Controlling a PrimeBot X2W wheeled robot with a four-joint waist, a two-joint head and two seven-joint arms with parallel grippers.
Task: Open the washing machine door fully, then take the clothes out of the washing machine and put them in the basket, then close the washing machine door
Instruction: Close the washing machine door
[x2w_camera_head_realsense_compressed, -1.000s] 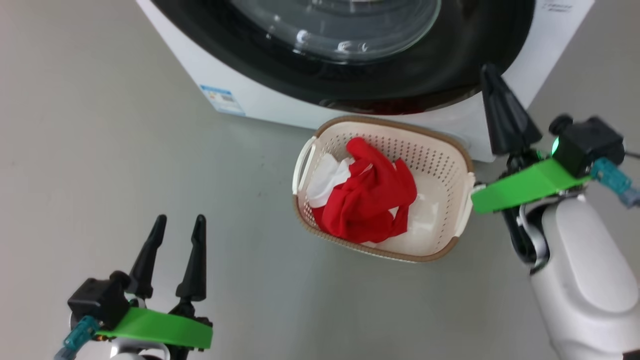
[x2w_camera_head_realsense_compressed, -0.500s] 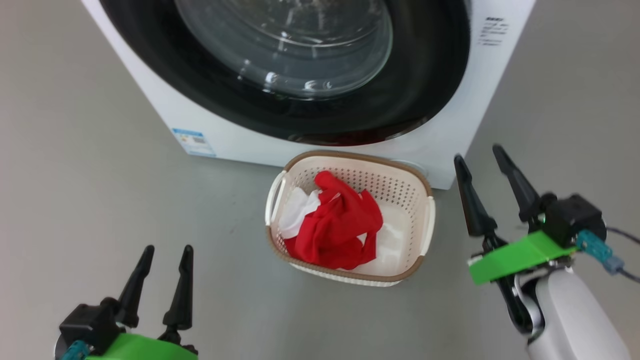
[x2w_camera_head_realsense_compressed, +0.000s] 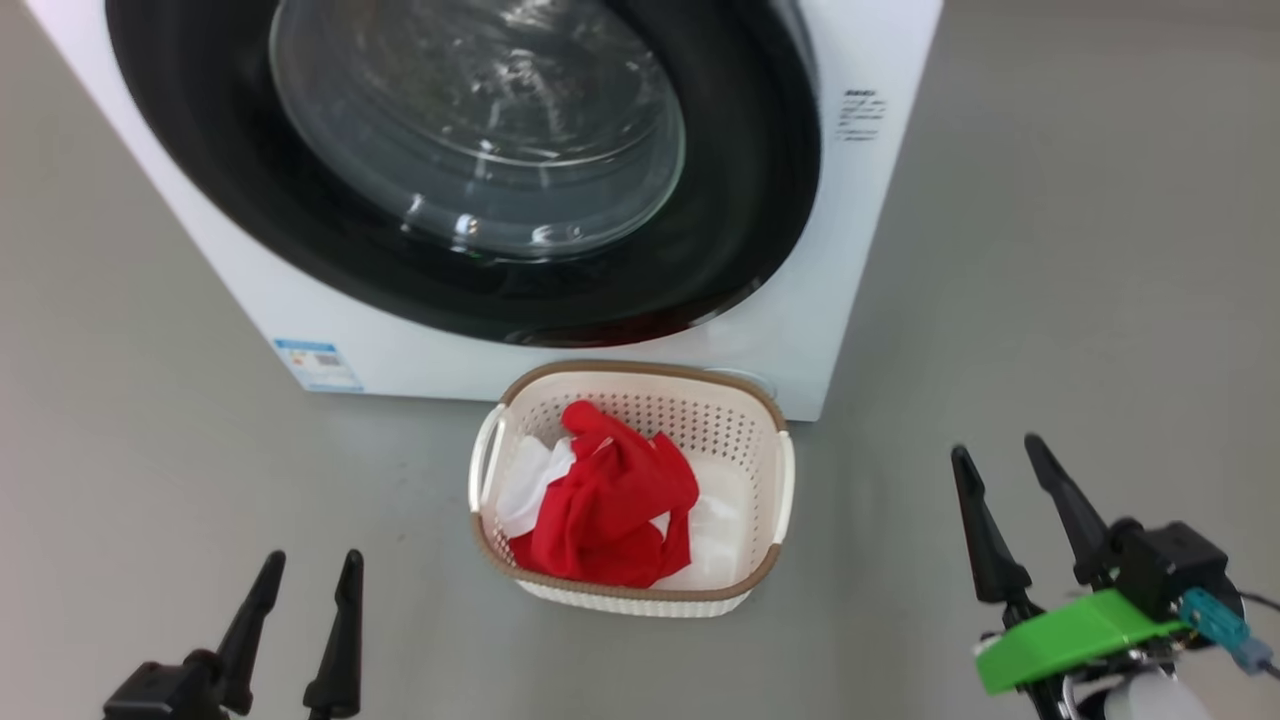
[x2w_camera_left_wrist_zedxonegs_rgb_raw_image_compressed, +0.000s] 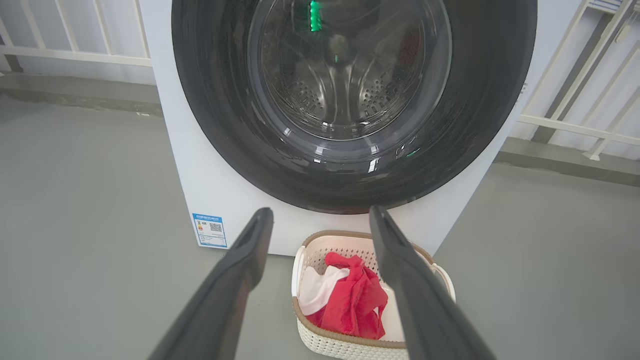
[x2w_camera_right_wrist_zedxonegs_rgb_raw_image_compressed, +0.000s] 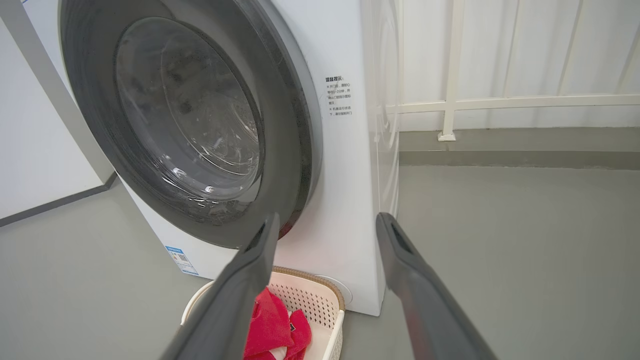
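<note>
The right gripper (x2w_camera_head_realsense_compressed: 995, 447) has backed off the washing machine door (x2w_camera_head_realsense_compressed: 760, 200), jaws now parted, empty; left gripper (x2w_camera_head_realsense_compressed: 313, 555) jaws likewise.

Right hand (x2w_camera_head_realsense_compressed: 995, 445): tapered black fingers (x2w_camera_head_realsense_compressed: 985, 540); green bracket (x2w_camera_head_realsense_compressed: 1070, 640); teal plug (x2w_camera_head_realsense_compressed: 1215, 618), possibly cable connector.

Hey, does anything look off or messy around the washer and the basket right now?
Nothing stands out. The washing machine door looks shut against the washing machine, the basket stands upright on the floor before it, and the red clothes lie wholly inside it.
</note>
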